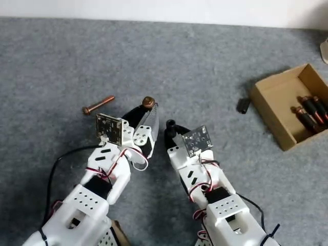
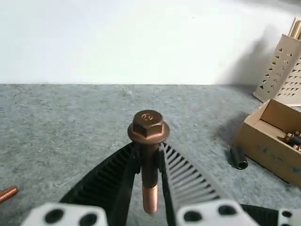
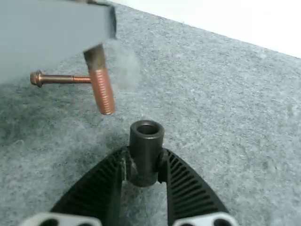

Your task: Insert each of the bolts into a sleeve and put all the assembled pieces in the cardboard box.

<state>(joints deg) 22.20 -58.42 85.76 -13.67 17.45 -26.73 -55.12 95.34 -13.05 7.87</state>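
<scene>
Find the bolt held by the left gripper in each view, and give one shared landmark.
High view: held bolt, head at the left gripper tip, mid-picture.
Left wrist view: clamped between the jaws, head up.
Right wrist view: threaded end beside the sleeve mouth.
Landmark: loose bolt lying flat.

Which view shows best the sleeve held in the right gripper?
The right wrist view: the sleeve is close, clamped in the right gripper, its open bore plain to see. The high view gives a small dark top. The left wrist view faces its own bolt.
</scene>
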